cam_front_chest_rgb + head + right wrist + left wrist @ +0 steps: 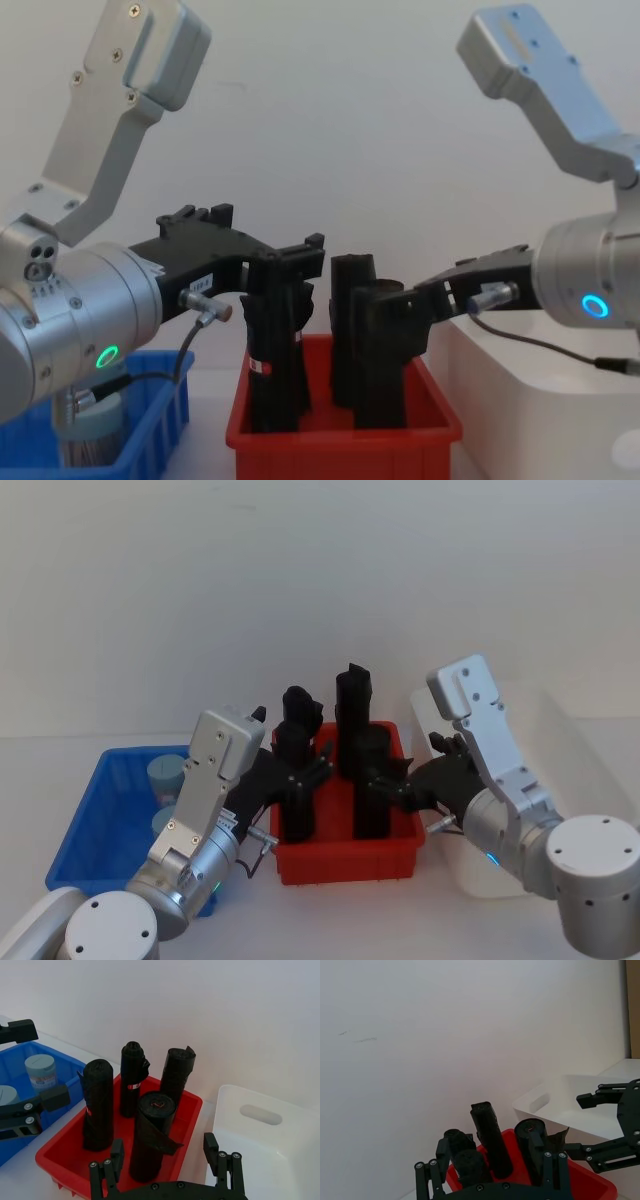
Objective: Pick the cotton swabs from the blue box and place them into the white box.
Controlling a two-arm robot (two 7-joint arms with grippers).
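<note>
Left claw (303, 770) and right claw (395, 780) hang released and empty by the red bin (345, 865), one at its 9 o'clock side, one at 3 o'clock, among black rolls (352, 710). Two cotton swabs (165, 773) sit in the blue box (95, 810) at 9 o'clock; the white box (565, 730) stands at 3 o'clock on the tabletop (40, 780).

Plain white wall (300, 580) — evenly lit, white tabletop (40, 780) below

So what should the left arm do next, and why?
Probably swing the open left gripper from the red bin to above a cotton swab tub in the blue box: it holds nothing and tubs sit there. The right gripper hovers open over the red bin too.
</note>
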